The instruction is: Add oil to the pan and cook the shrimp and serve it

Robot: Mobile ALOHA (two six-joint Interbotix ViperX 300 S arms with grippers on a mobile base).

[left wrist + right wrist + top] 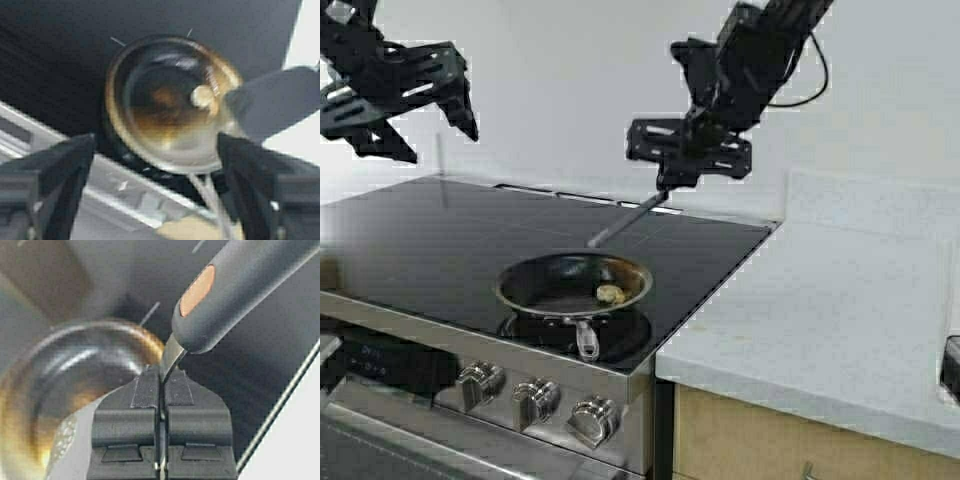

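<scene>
My right gripper (665, 186) is pinched tight on a grey spatula (620, 224) — I see it high over the back of the black stovetop (420, 235), the tool slanting down toward the pan (574, 284). The pan sits on the front burner, handle toward the knobs (535, 398), with the shrimp (610, 294) lying inside near its right edge. My left gripper (430, 135) hangs spread open above the stove's far left — holding nothing.

A small round dark-inside frying pan (574, 283) with shiny rim is sitting on the black cooktop, holding one small, seemingly yellowish-golden curled shrimp (610, 294).
</scene>
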